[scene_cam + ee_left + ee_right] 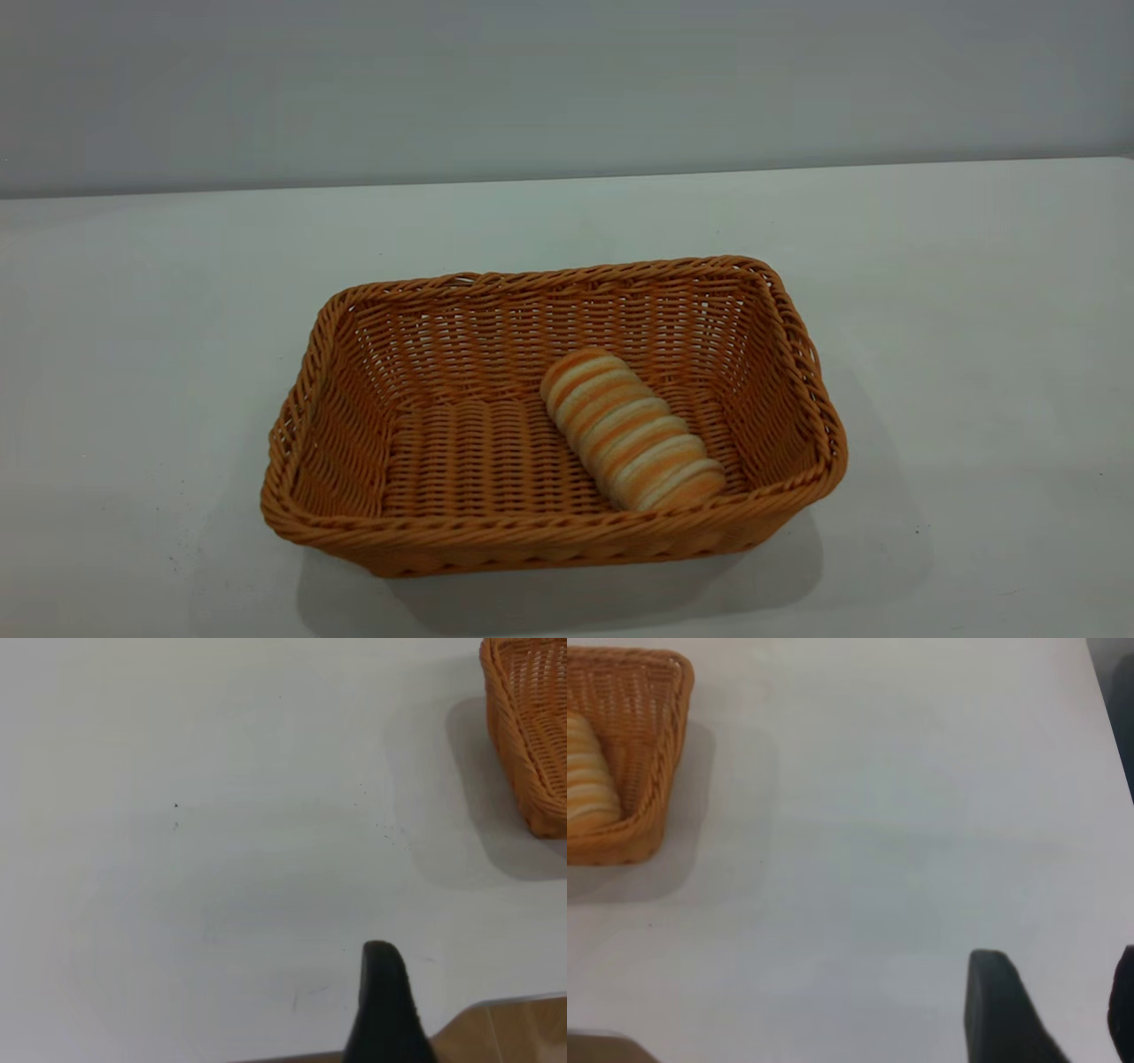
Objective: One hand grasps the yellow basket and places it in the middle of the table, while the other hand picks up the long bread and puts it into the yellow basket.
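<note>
The yellow basket (567, 532) stands on the white table (974, 310) near its middle, long side toward the exterior camera. Inside it lies the long bread (631, 430), slanting across the right half of the basket floor. No arm shows in the exterior view. My left gripper (383, 992) hovers over bare table near the table's edge, well away from the basket's corner (532, 726). My right gripper (1059, 970) is open over bare table with nothing between its fingers, far from the basket (651, 771) and the bread (589, 771).
A wooden floor (505, 1036) shows past the table's edge in the left wrist view. A grey wall (567, 80) runs behind the table. Bare tabletop lies on both sides of the basket.
</note>
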Tool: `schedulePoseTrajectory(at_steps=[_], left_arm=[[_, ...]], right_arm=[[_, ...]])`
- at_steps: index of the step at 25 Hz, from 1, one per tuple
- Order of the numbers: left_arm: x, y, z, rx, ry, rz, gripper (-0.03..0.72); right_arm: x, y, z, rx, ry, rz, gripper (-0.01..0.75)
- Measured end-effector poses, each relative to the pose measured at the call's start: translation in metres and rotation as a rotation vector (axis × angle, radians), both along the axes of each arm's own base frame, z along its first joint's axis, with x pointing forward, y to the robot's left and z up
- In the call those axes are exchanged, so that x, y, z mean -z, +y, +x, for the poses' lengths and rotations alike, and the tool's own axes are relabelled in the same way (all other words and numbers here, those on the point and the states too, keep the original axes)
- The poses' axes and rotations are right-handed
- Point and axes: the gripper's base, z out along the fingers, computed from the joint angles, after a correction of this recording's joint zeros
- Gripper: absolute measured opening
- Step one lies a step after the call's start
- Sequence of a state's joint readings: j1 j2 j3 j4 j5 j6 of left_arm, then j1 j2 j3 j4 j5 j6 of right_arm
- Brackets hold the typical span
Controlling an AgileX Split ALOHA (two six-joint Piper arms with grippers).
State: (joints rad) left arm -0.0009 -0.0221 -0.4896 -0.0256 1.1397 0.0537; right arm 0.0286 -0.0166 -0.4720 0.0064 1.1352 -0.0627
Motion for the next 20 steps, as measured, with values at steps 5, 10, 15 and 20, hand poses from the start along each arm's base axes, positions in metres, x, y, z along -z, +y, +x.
schedulePoseTrajectory(at_steps=[5,10,15,20], left_arm=[[0.0,0.0,0.0,0.0,0.0,0.0,0.569],[0.0,0.0,0.0,0.0,0.0,0.0,0.569],[0.0,0.0,0.0,0.0,0.0,-0.001,0.569],[0.0,0.0,0.0,0.0,0.0,-0.001,0.569]], right_arm=[[0.0,0.0,0.0,0.0,0.0,0.0,0.339],[0.0,0.0,0.0,-0.012,0.0,0.001,0.339],[0.0,0.0,0.0,-0.012,0.0,0.001,0.339],[0.0,0.0,0.0,-0.012,0.0,0.001,0.339]])
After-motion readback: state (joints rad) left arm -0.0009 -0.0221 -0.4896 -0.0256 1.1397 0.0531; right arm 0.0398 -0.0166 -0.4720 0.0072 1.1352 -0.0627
